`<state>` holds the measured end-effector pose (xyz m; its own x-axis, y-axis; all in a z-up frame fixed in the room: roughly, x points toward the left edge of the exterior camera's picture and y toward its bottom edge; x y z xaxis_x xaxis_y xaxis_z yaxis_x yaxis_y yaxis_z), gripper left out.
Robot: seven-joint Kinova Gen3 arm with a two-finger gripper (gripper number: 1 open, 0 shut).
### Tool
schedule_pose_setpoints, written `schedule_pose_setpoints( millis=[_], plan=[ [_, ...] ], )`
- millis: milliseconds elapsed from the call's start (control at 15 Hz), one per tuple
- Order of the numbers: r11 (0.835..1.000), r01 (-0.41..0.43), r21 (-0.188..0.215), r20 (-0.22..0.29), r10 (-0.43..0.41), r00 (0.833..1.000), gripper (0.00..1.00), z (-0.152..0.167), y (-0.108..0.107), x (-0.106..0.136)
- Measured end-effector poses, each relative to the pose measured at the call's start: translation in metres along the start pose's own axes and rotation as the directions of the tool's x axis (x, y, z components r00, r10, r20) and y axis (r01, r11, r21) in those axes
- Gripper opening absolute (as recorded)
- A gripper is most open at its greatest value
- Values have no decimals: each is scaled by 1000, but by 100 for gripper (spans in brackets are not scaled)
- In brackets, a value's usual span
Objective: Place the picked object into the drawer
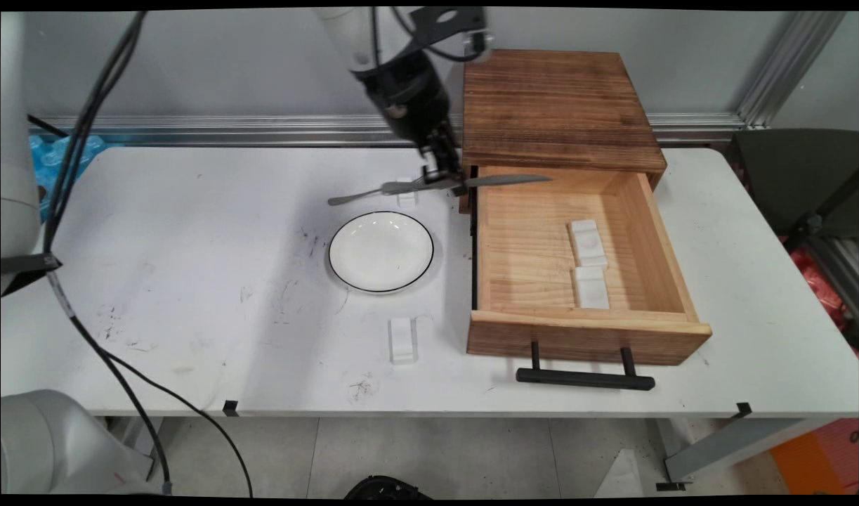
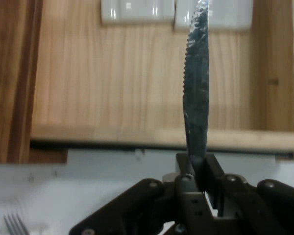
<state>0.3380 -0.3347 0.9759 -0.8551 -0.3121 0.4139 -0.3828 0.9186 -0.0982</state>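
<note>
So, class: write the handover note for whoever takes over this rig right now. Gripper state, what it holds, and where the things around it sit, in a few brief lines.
Gripper: shut on a table knife, gripped near its middle and held level above the table.
Knife: blade reaches over the left wall of the open drawer; handle points left, above the plate.
Drawer: pulled out of the wooden box; two white blocks lie inside, end to end.
Fork: its tines show on the table in the hand view.
Small clear holder stands on the table in front of the plate.
</note>
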Motion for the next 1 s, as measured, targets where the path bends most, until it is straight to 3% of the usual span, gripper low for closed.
schedule_pose_setpoints(
  millis=[467,1000],
  plan=[
    [1000,-13,9,-64,14,998,0,37,0,60],
    [1000,-7,-2,-81,7,997,0,81,12,86]
  ],
)
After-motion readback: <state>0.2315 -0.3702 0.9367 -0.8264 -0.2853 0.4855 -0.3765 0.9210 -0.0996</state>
